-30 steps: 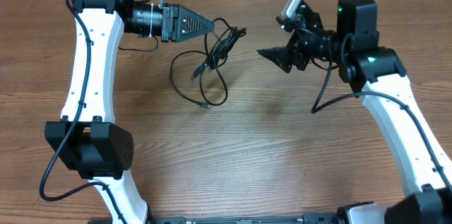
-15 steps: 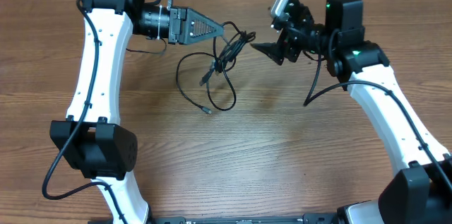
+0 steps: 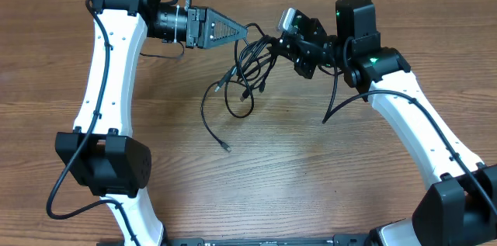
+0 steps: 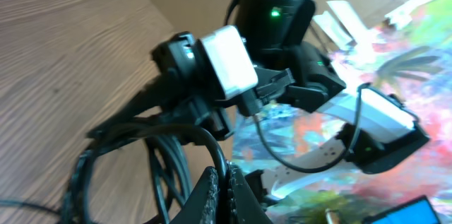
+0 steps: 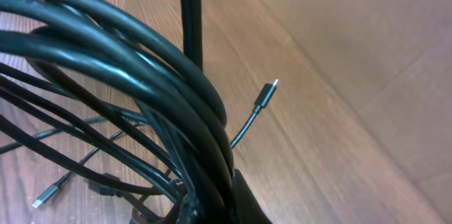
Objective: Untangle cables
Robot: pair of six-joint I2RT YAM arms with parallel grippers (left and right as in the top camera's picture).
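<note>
The cables [image 3: 250, 66] are thin black cords, bunched up high and lifted off the wooden table between both grippers. One long loop trails down to a plug end [image 3: 226, 147] on the table. My left gripper [image 3: 246, 30] is shut on a single strand at the bunch's upper left; in the left wrist view that strand [image 4: 212, 143] runs between the closed fingertips [image 4: 210, 181]. My right gripper [image 3: 277, 44] is shut on the bunch from the right. In the right wrist view a thick sheaf of cords [image 5: 134, 61] passes through the jaws, with a small plug [image 5: 267, 91] sticking out.
The wooden table [image 3: 326, 176] lies under both arms. The right arm's own thicker wire [image 3: 342, 91] hangs from its wrist toward the table. Each arm's white link and base stand at the front, left [image 3: 101, 161] and right [image 3: 435, 153].
The right gripper has moved left into the bunch and shut on it. The cables have lifted and shifted right, and the loose loop has stretched down the table.
</note>
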